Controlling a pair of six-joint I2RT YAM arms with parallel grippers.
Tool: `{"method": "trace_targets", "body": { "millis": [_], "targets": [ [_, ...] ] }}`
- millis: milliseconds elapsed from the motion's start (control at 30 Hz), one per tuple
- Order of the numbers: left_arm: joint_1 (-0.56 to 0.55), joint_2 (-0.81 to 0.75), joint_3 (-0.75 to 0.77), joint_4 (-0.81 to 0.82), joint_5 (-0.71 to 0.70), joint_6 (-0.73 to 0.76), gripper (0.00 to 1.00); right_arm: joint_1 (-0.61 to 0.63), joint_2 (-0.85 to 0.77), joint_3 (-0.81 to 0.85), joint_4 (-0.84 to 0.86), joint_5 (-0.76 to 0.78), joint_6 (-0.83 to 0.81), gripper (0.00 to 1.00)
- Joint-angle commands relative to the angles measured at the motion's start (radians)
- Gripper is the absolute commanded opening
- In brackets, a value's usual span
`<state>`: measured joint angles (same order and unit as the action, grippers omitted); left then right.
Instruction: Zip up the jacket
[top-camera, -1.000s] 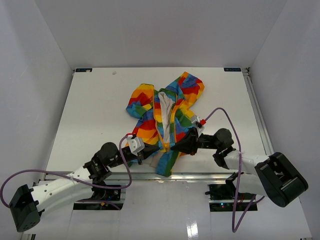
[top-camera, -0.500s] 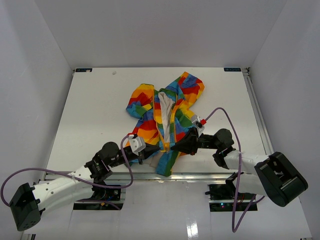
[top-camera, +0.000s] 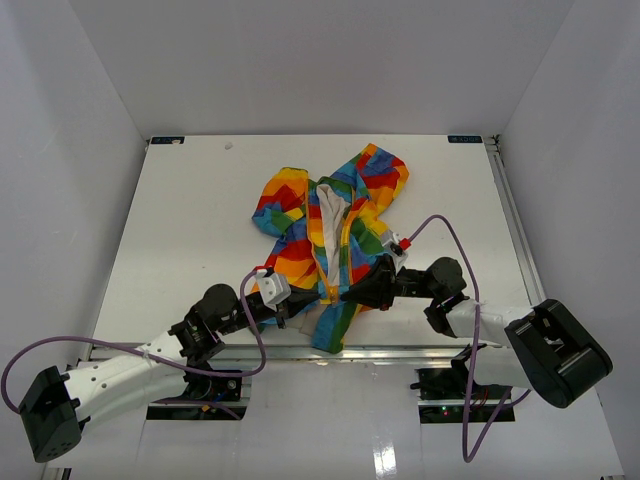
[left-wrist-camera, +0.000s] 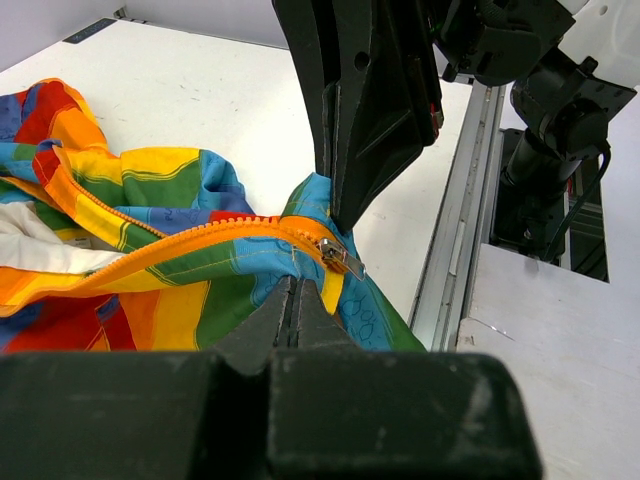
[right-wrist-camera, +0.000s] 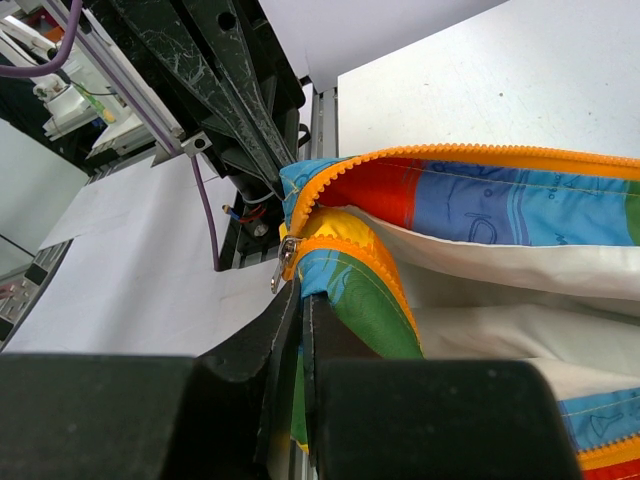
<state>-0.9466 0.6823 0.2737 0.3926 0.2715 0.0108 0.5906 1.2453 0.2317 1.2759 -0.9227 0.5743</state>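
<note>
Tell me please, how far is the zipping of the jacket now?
Done: the slider seems to sit on both zipper sides at the bottom hem of the jacket. In hand: the left gripper and the right gripper are both shut on fabric beside it. Left: the teeth above it are apart and the white lining shows, so nearly the whole pull remains.

one jacket (top-camera: 292, 255), two hands (top-camera: 318, 297) (top-camera: 345, 296), one table (top-camera: 180, 220)
</note>
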Motion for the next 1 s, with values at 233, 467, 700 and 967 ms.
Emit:
{"method": "trace_targets", "body": {
  "millis": [233, 467, 700, 967],
  "targets": [
    [-0.006, -0.008, -0.002, 0.037, 0.008, -0.002, 0.0, 0.007, 0.0, 0.01, 0.07, -0.003, 0.008, 0.08],
    [-0.006, -0.003, -0.002, 0.028, 0.024, -0.002, 0.0, 0.007, -0.006, 0.016, 0.063, 0.009, 0.017, 0.08],
    [-0.006, 0.002, -0.001, 0.024, 0.045, 0.001, 0.0, 0.007, -0.008, 0.024, 0.058, 0.023, 0.028, 0.08],
    [-0.006, 0.022, 0.006, 0.018, 0.079, 0.001, 0.0, 0.006, -0.014, 0.024, 0.054, 0.039, 0.033, 0.08]
  ]
}}
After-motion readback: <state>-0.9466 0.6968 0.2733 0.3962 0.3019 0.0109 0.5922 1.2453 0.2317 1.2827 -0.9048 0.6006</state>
